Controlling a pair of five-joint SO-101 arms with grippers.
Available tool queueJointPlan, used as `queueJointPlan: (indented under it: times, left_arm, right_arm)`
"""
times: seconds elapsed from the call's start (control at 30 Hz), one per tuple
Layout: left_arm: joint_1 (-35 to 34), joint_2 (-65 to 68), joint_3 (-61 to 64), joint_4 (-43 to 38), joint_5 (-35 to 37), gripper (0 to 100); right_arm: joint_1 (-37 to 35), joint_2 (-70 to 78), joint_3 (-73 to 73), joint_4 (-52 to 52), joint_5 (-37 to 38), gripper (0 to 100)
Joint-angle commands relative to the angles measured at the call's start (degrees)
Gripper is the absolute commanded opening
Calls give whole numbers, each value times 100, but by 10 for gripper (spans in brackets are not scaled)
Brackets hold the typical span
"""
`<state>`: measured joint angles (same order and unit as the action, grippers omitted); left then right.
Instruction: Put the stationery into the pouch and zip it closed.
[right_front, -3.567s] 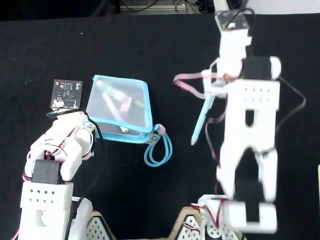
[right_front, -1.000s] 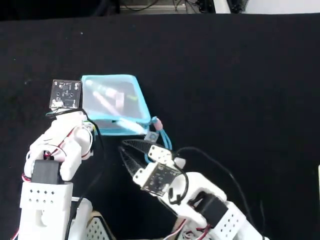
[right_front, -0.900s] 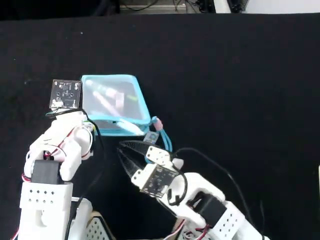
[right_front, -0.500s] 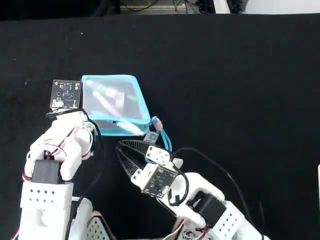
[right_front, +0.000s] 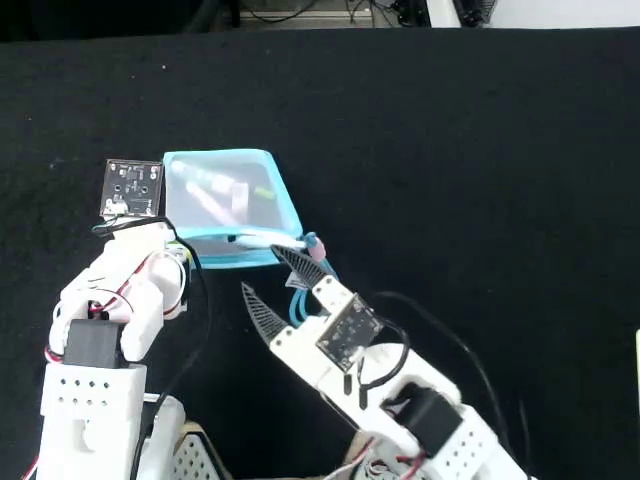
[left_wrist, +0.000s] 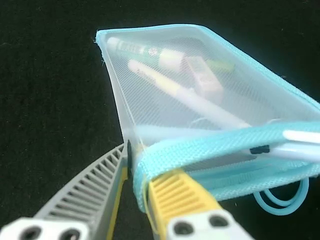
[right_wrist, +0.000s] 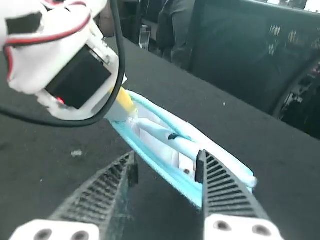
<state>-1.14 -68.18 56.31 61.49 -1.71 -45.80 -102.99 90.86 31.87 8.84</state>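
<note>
teal mesh pouch (right_front: 225, 205) lay on the black counter (right_front: 450, 150), one corner pinched tight in the left jaws. right jaws stood open just beside its mouth, where a white pen (left_wrist: 300, 137) poked out. that pen probably needed nudging fully in before zipping, against a firm left pinch. inside lay more pens (left_wrist: 170, 90) and an eraser (left_wrist: 202, 82).

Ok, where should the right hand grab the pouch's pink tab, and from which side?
Pinch the small pink tab where it juts past the corner of the light blue mesh pouch, by the blue cord loop. Come from the near, robot side, where the open right hand sits. The left hand clamps the opposite corner, so a pull along the zip should probably meet tension.
</note>
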Motion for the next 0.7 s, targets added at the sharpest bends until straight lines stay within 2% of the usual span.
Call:
queueJointPlan:
  times: [0.0, 0.17, 0.23, 0.43, 0.53, 0.67]
  left_arm:
    - [-57, -44, -48, -141, 9, 30]
    - [-57, -44, -48, -132, 9, 30]
    - [-57, -44, -48, -123, 9, 30]
    - [-57, -44, -48, -132, 9, 30]
    - [-57, -44, -57, -141, 9, 30]
    - [-57, -44, -57, -132, 9, 30]
  right_arm:
    - [158, -31, 312, -782, -53, 184]
    - [185, -75, 356, -826, -88, 184]
    - [404, -84, 251, -738, -88, 184]
    - [1240, -84, -532, 360, -202, 184]
    - [1266, -84, -295, 308, -580, 185]
    - [1275, -84, 31, -123, -651, 185]
